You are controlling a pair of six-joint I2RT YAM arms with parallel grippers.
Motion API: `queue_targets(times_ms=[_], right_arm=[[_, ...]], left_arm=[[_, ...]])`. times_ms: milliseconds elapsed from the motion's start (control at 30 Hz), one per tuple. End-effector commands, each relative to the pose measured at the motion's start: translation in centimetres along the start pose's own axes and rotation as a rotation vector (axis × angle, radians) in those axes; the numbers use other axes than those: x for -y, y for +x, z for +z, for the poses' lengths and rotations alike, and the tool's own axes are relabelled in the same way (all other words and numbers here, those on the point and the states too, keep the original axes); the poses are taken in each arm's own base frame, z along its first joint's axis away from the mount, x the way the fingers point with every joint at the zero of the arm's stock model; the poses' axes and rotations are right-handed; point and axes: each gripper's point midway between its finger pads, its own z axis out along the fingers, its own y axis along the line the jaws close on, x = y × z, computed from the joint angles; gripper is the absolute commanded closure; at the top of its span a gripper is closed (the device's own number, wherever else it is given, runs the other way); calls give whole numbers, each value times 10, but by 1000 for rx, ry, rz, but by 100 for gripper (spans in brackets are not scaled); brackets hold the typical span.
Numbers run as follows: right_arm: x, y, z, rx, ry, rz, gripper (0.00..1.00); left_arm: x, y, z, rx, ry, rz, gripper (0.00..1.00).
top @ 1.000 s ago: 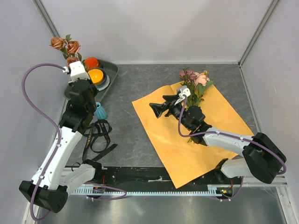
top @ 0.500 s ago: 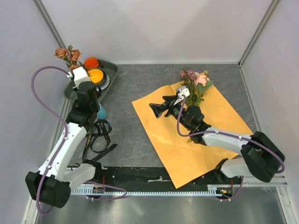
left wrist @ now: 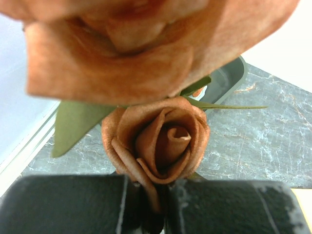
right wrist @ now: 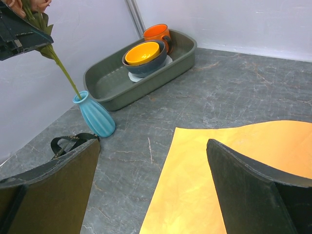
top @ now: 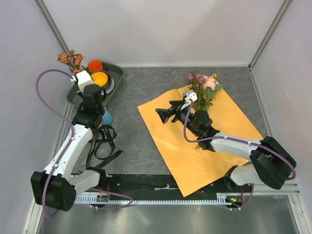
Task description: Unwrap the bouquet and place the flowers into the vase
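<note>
My left gripper (top: pixel 76 71) is shut on the stem of a rust-brown rose cluster (top: pixel 69 58), held high at the far left. In the left wrist view a rust rose (left wrist: pixel 156 139) sits just above the shut fingers (left wrist: pixel 73 204). The right wrist view shows that green stem (right wrist: pixel 63 73) slanting down to the mouth of the teal vase (right wrist: pixel 95 116). From the top the left arm hides most of the vase (top: pixel 107 117). The other flowers (top: pixel 202 85) lie on the spread orange paper (top: pixel 195 151). My right gripper (top: pixel 163 113) hangs open and holds nothing over the paper's left part.
A dark green tray (top: pixel 117 73) at the back left holds an orange cup (top: pixel 95 64) and a yellow bowl (top: pixel 100 78). The black ribbon (top: pixel 100 141) lies loose on the table in front of the vase. White walls close in on three sides.
The left arm has swung, carrying the rust roses down and a little toward the near edge, over the vase. The right arm has not moved.
</note>
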Motion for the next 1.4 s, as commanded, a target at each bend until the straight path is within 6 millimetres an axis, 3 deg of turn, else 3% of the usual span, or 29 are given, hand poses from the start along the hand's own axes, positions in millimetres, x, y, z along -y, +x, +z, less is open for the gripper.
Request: queue_targets(times_ms=[0,500,833,1000,1233,1367], right_arm=[[-2,-14,4,48,-7,-6,2],[-1,-14,4,47,-4,-5,2],[0,-14,3,48,-2,-5,2],[-1,-14,3,47,-4,-3,2],[1,-14,3,48,-1,-3,2],[1,-15,3,50,-1,-4,2]], left_arm=[[2,-3,8,10,-7,-71,96],[3,12,9,-48,-5,-40,85],[-4,20,6,-68,-27,-36,59],[-3,24,7,-81,-24,-40,55],[-2,31,7,-101,-20,-45,40],[-1,34,6,-110,-17,-49,38]])
